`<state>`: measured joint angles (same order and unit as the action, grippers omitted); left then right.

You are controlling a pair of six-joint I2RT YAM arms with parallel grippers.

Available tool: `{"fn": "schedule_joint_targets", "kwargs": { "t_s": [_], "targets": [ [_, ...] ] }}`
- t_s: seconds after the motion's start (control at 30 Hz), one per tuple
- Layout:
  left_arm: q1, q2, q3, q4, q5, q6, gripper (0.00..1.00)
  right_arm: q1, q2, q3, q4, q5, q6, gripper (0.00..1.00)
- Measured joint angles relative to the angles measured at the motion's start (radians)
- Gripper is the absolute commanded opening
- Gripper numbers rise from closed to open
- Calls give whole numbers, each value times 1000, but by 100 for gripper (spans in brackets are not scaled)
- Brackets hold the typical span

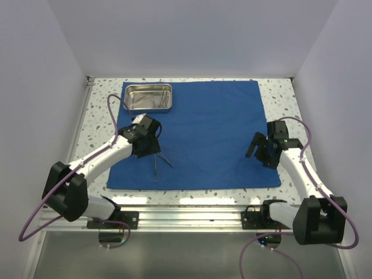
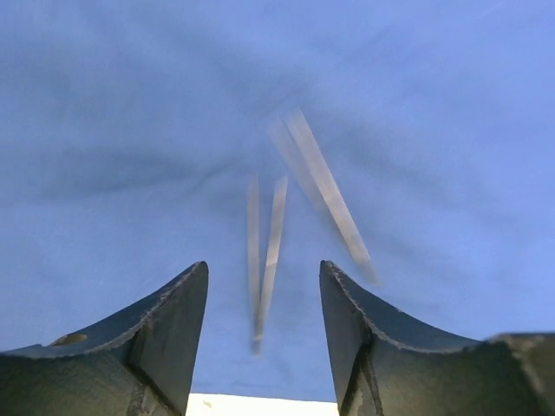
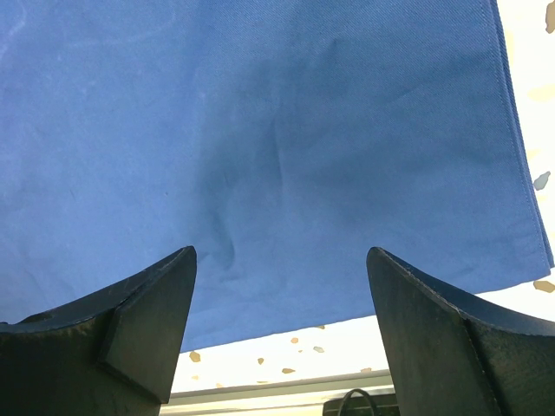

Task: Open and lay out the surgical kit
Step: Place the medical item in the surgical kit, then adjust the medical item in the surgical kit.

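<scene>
Top view: set high above and behind the near edge of the desk (image 1: 279, 93), tilted down and forward. The whole blue cloth (image 1: 209, 133) is taken in from afar.
Left wrist view: mounted on the left wrist and aimed down past its own jaws. The cloth is seen from close by, with thin steel instruments (image 2: 260, 303) blurred between the parted jaws.
Right wrist view: mounted on the right wrist, close over the cloth's near right corner (speckled desk and a rail (image 3: 260, 394) are caught at the bottom).
Shared ground: the cloth is seen in all three views. The instruments are shared by the top and left wrist views.
</scene>
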<state>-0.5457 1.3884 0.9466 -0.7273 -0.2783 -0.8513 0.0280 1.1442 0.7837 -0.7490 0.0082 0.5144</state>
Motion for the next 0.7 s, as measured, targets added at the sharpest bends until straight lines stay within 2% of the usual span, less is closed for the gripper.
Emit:
{"fn": "schedule_joint_targets", "kwargs": {
  "t_s": [0.13, 0.17, 0.3, 0.43, 0.7],
  "targets": [
    [0, 29, 100, 24, 2, 32, 49, 0, 0, 0, 0, 0, 0, 84],
    [0, 55, 125, 38, 10, 39, 45, 0, 0, 0, 0, 0, 0, 84],
    [-9, 198, 177, 99, 47, 59, 42, 0, 0, 0, -1, 0, 0, 84],
    [-35, 284, 177, 110, 82, 58, 41, 0, -2, 0, -1, 0, 0, 84],
    [-64, 269, 153, 103, 94, 25, 40, 0, -2, 0, 0, 1, 0, 84]
  ]
}}
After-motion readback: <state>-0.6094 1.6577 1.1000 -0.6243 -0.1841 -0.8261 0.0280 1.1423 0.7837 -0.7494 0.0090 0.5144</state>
